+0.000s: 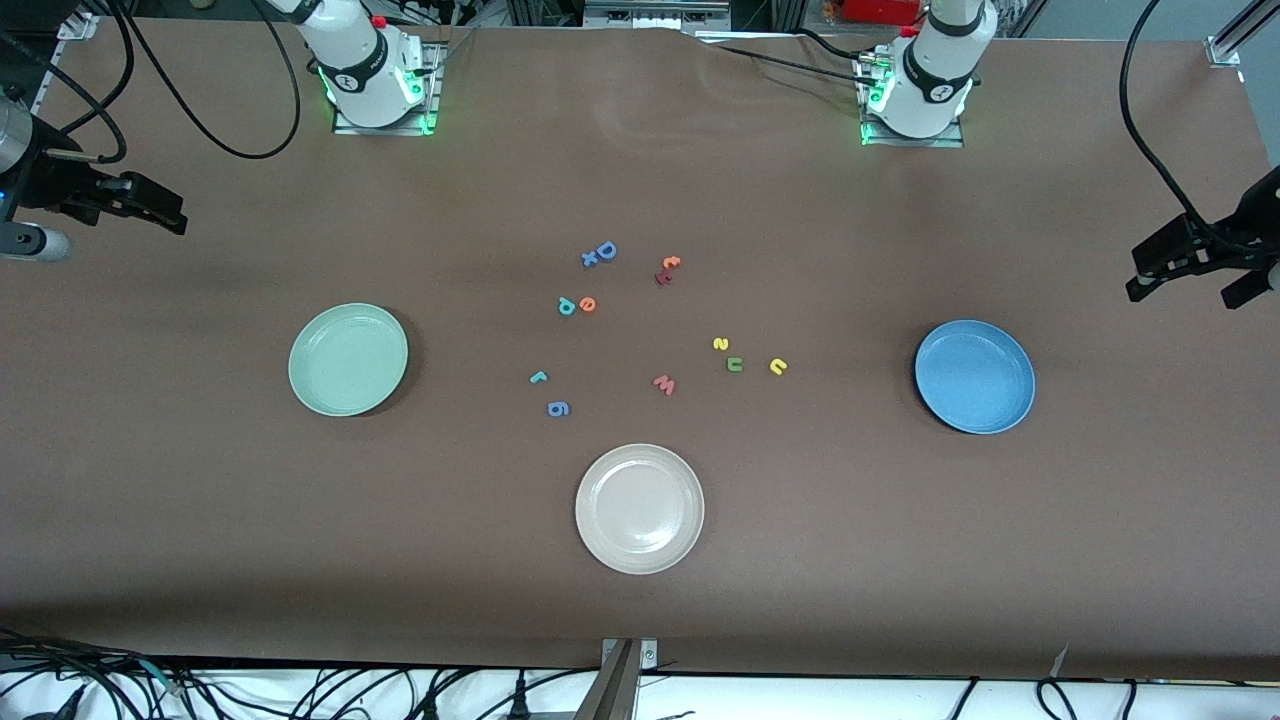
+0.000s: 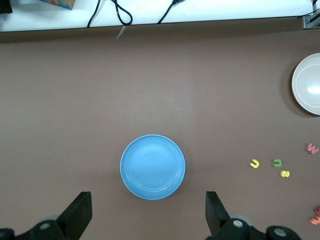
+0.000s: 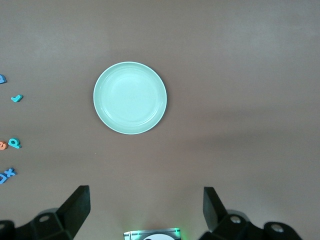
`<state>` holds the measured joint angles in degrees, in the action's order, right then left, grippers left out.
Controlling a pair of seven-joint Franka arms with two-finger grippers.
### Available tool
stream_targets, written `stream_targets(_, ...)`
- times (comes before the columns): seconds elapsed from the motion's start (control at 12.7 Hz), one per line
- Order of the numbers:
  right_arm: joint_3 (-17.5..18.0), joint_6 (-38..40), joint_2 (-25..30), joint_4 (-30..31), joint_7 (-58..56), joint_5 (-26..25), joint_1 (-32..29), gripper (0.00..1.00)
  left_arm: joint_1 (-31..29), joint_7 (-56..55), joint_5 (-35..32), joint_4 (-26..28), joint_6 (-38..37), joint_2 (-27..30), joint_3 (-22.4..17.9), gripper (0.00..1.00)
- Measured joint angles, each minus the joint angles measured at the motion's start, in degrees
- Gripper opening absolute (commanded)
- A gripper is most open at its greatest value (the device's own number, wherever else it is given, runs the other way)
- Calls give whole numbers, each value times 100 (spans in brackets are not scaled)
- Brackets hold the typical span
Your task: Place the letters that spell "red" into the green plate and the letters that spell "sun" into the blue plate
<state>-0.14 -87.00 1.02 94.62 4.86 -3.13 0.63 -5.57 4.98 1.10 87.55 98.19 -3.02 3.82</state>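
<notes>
The teal "r" [image 1: 538,377], orange "e" [image 1: 588,304] and teal "d" [image 1: 566,306] lie mid-table, apart from the pale green plate [image 1: 348,359] toward the right arm's end. The yellow "s" [image 1: 721,344], dark green arch [image 1: 735,364] and yellow arch [image 1: 778,366] lie between them and the blue plate [image 1: 975,376] toward the left arm's end. Both plates hold nothing. My left gripper [image 2: 149,212] hangs open high over the table beside the blue plate [image 2: 152,166]. My right gripper [image 3: 146,207] hangs open high beside the green plate [image 3: 130,97].
A cream-white plate [image 1: 639,508] sits nearest the front camera. Other loose letters lie among the task's own: a red "w" [image 1: 664,385], blue "g" [image 1: 558,408], blue "D" [image 1: 606,250], blue "x" [image 1: 589,259], and an orange and a red letter [image 1: 666,270].
</notes>
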Motion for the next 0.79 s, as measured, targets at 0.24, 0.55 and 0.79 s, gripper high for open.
stream_targets(0.24, 0, 15, -29, 2, -3, 0, 0, 100, 0, 0, 0, 0, 0, 0, 0, 100)
stream_targets(0.55, 4, 121, -110, -37, -3, 0, 2, 100, -2, 0, 0, 0, 0, 0, 0, 100)
stream_targets(0.79, 7, 122, -205, -96, -5, 0, 5, 100, -2, 0, 0, 0, 3, 0, -3, 100)
